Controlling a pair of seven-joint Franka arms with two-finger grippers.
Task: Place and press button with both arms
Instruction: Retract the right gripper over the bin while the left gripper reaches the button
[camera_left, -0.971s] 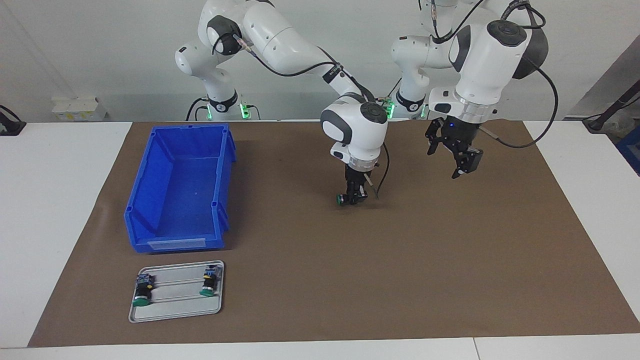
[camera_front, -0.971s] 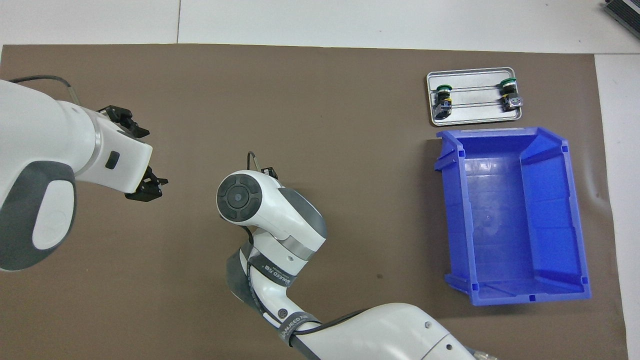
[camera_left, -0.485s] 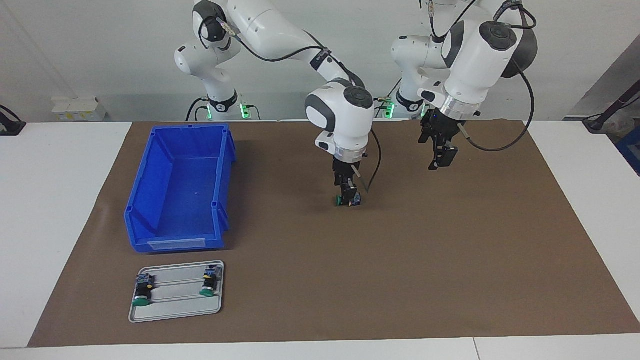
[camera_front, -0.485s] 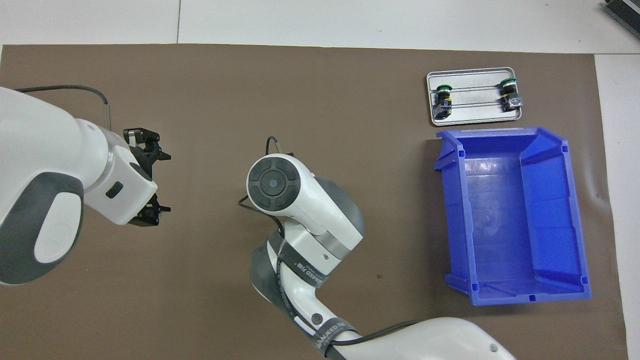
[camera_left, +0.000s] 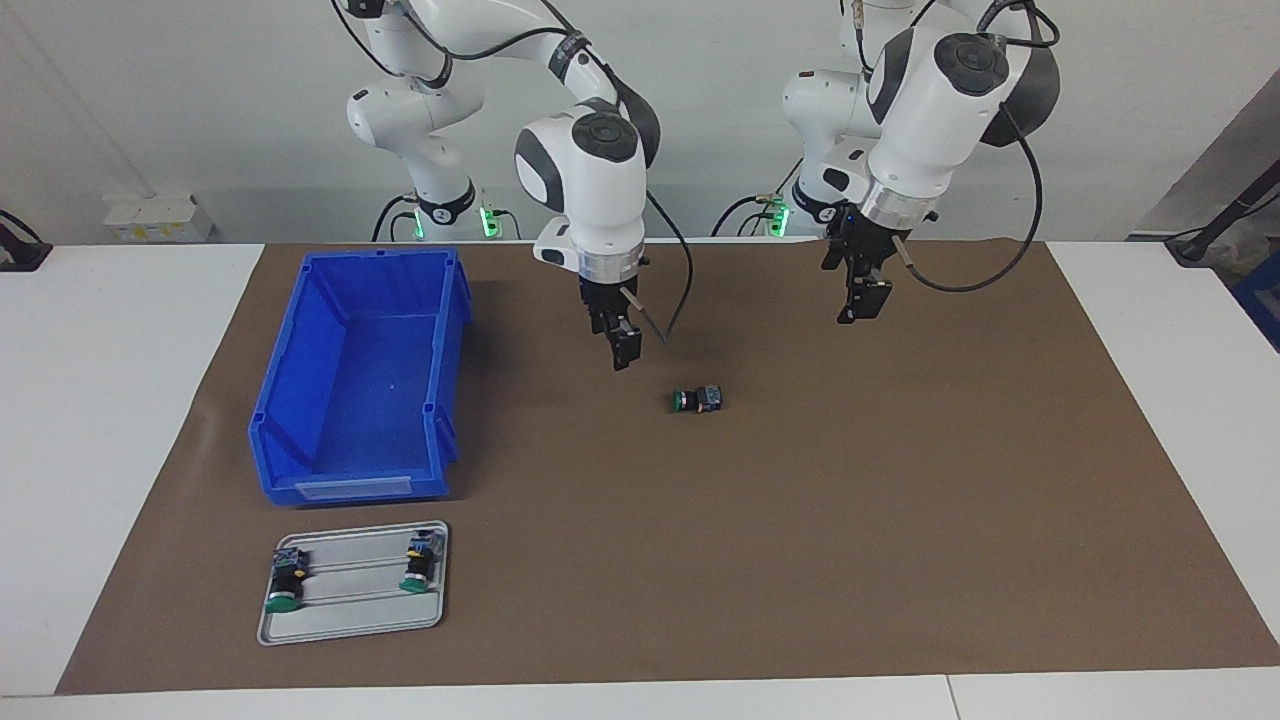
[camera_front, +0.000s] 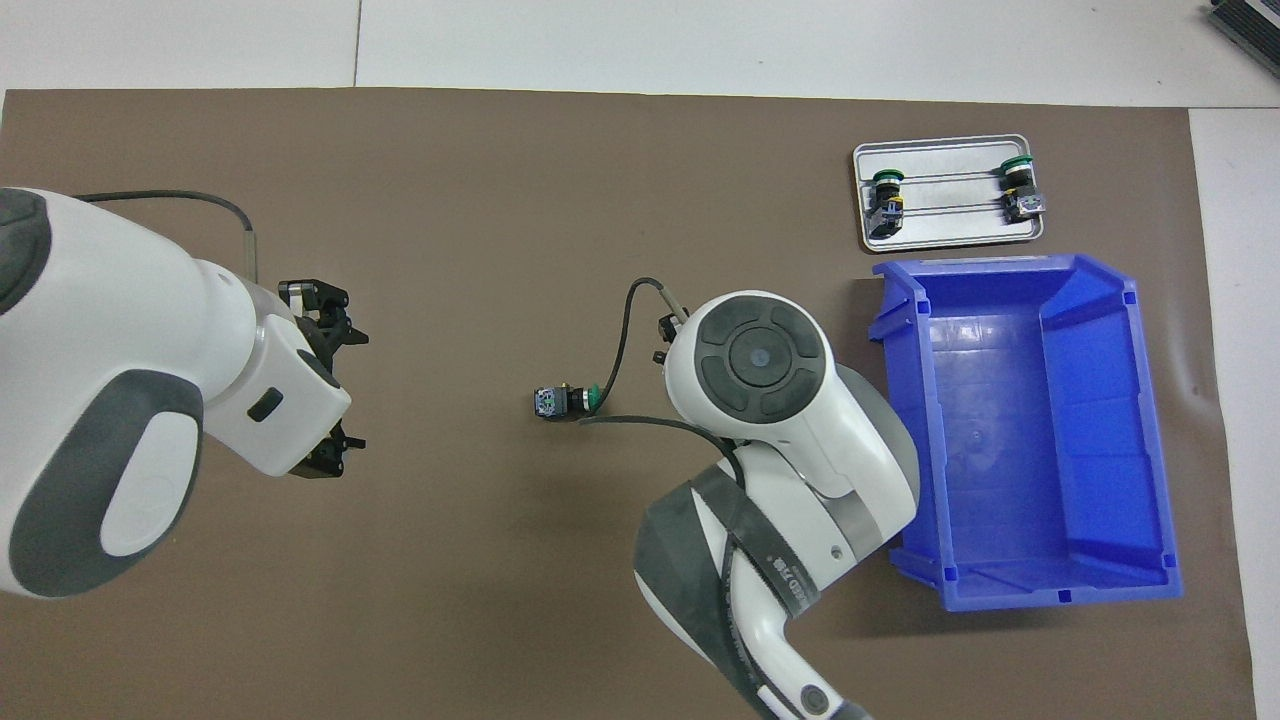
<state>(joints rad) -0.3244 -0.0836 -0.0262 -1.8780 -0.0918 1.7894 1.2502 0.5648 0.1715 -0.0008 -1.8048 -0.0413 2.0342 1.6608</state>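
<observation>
1. The button (camera_left: 698, 400) lies on its side on the brown mat (camera_left: 800, 520), mid-table, with nothing touching it. Its green cap points toward the blue bin (camera_left: 360, 375).
2. My right gripper (camera_left: 620, 345) hangs in the air between bin and button, holding nothing — its fingers are parted.
3. My left gripper (camera_left: 862, 292) hovers over the mat toward the left arm's end, empty, its fingers wide open.
4. 2 more switches (camera_left: 285, 580) sit on a grey tray (camera_left: 350, 625).
</observation>
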